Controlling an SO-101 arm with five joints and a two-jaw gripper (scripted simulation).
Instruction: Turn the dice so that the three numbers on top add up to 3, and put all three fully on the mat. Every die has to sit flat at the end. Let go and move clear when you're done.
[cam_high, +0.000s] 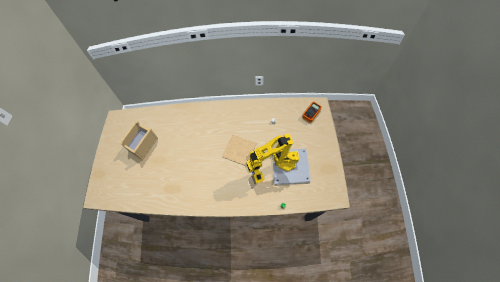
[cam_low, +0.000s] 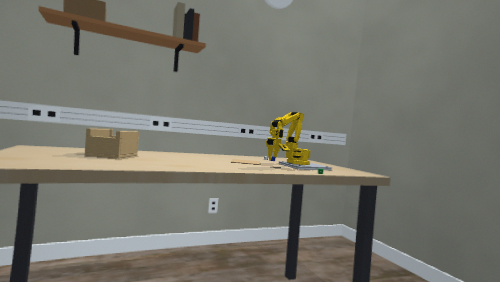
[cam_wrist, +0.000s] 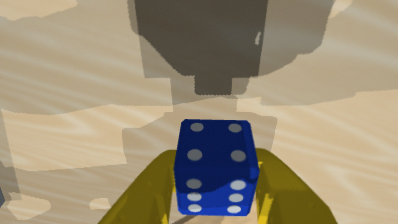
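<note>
Between the yellow jaws sits a dark blue die with pale grey dots, four on the upper face and six on the front face. Under the jaws, the desk is light wood with wavy brown grain. The mat, just beside the jaws, is plain tan. A tiny green die and a tiny white die lie further away. The arm is yellow with black parts on a grey plate.

High overhead, low distant side, wrist close-up, perhaps downward
</note>
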